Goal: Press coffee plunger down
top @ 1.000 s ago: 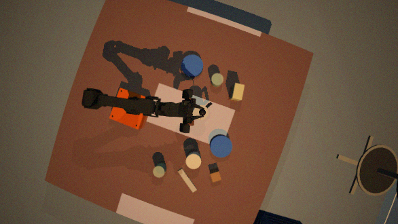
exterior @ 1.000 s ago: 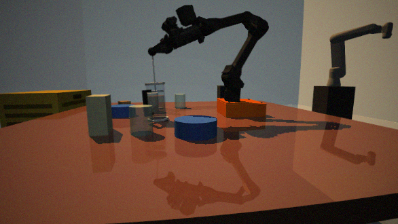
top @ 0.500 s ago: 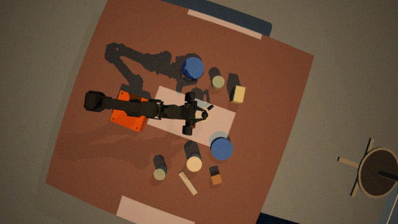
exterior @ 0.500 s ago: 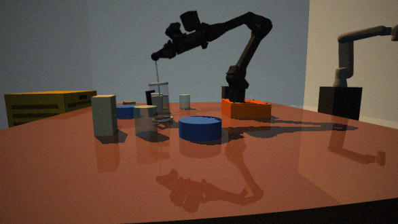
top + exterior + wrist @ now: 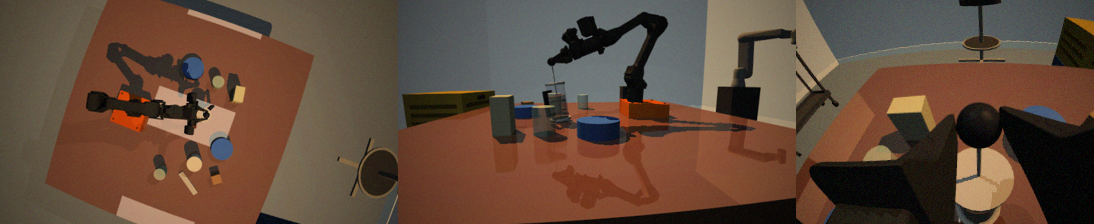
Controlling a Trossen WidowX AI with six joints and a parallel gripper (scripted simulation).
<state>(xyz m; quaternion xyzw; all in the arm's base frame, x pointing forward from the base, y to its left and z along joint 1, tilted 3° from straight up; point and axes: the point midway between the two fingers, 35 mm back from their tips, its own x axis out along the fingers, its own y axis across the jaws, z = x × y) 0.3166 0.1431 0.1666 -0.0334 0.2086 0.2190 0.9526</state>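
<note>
The coffee press (image 5: pixel 559 92) (image 5: pixel 990 189) is a clear glass cylinder standing tilted, its top leaning away from my base, on a pale mat (image 5: pixel 221 121) in the middle of the brown table. Its thin plunger rod (image 5: pixel 553 75) (image 5: pixel 977 163) sticks up partway out of the lid and ends in a black ball knob (image 5: pixel 551 61) (image 5: pixel 978 123) (image 5: pixel 206 115). My gripper (image 5: pixel 205 115) (image 5: pixel 552 61) (image 5: pixel 977 116) is shut on this knob, right above the press, one dark finger on each side. In the top view my arm hides most of the press.
Two blue discs (image 5: pixel 193 68) (image 5: pixel 221 148) flank the mat. A cream block (image 5: pixel 238 94) (image 5: pixel 502 115) and pale cylinders (image 5: pixel 217 81) (image 5: pixel 194 163) (image 5: pixel 159 174) stand around it, with a flat stick (image 5: pixel 187 182) and a small box (image 5: pixel 215 176). My orange base (image 5: pixel 129 117) is behind.
</note>
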